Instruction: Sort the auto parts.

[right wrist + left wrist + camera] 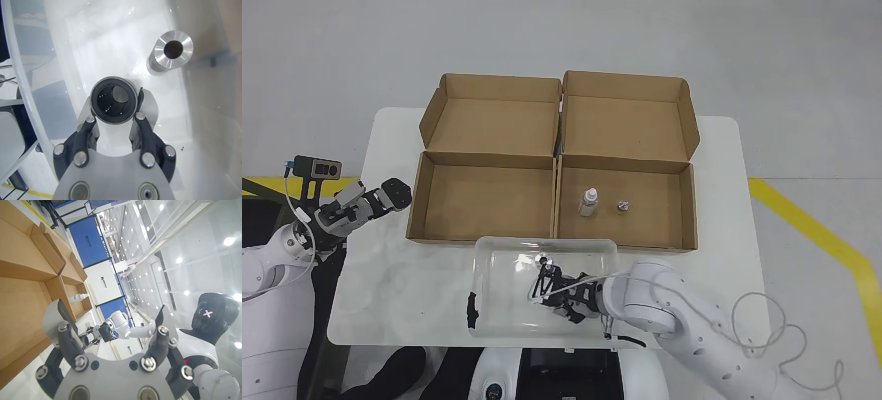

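Two metal cylinders sit in the clear bin [504, 300]. The right claw [115, 98] is clamped on one of them, a bearing [114, 100] with a steel shell and black bore. Its pads are on opposite sides of the outer wall and the bore faces the wrist. Can't tell if it's off the bin floor. The other is a bright steel sleeve [170, 55], standing on end in the bin near the bearing, not touching it.

Handling: the bearing looks like solid steel, so probably heavy for its size and rigid. The smooth round shell is likely slippery and could twist or roll between the pads if gripped off-centre. Best hold is across the shell at mid-length, not by the rim. Can't see how far along the pads sit. Not fragile, but if dropped it would likely bounce on the hard bin.

Behind the bin are the left box [482, 200] and right box [667, 215], flaps up. The right box holds a small bottle [588, 202] and a small metal part [622, 206], just beside each other. My guess is the bearing goes there.

The left claw [110, 306] is spread wide with nothing in it, well left of the bin at the desk [392, 290] edge.
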{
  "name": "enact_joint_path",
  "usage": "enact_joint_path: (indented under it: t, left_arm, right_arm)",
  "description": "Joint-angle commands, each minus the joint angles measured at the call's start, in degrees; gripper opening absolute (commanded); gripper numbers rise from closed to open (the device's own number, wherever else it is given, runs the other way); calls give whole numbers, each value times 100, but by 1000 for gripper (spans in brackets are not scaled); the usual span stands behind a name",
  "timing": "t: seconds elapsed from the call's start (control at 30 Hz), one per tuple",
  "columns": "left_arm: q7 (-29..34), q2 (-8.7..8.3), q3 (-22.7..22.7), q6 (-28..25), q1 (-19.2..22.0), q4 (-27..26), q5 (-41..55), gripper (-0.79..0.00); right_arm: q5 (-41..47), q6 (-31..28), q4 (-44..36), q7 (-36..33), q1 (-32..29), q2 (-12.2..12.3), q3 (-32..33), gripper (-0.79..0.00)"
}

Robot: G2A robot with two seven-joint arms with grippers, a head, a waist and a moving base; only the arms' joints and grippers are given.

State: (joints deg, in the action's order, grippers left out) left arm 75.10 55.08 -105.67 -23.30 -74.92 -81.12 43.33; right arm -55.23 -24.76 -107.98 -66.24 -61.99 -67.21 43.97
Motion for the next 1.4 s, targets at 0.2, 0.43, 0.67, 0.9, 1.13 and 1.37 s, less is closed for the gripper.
enact_joint_path:
  t: [0.2, 0.43, 0.67, 0.9, 1.13, 1.37]
  left_arm:
    - [0, 0, 0, 0, 0, 0, 0, 0]
    - [0, 0, 0, 0, 0, 0, 0, 0]
    - [0, 0, 0, 0, 0, 0, 0, 0]
    - [0, 0, 0, 0, 0, 0, 0, 0]
    - [0, 0, 0, 0, 0, 0, 0, 0]
    - [0, 0, 0, 0, 0, 0, 0, 0]
  right_arm:
    - [40, -42, -102, 48, 5, 18, 19, -785]
    - [5, 85, -100, 227, -64, 56, 171, -785]
    - [-176, 226, -125, 206, -202, 111, 306, -748]
    - [-107, 216, -176, 111, -204, 119, 279, 0]
    - [-109, 193, -106, 158, -68, 76, 100, 0]
    - [-179, 192, 129, 340, 147, -5, -134, 0]
